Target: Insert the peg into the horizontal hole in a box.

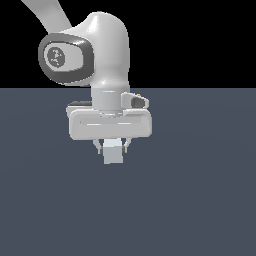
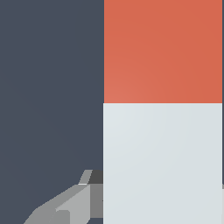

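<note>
Flat slate-blue floor [image 1: 200, 200] filling the lower scene, plain black backdrop [image 1: 200, 40] above, even light

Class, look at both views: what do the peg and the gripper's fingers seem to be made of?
The peg: flat matte orange-red and grey-white faces with sharp edges and no grain or shine. It could be painted wood or plastic; the render leaves that open. The fingers: plain grey, faceted, slightly shaded, suggesting metal or hard plastic. They close on the peg at the gripper.
</note>
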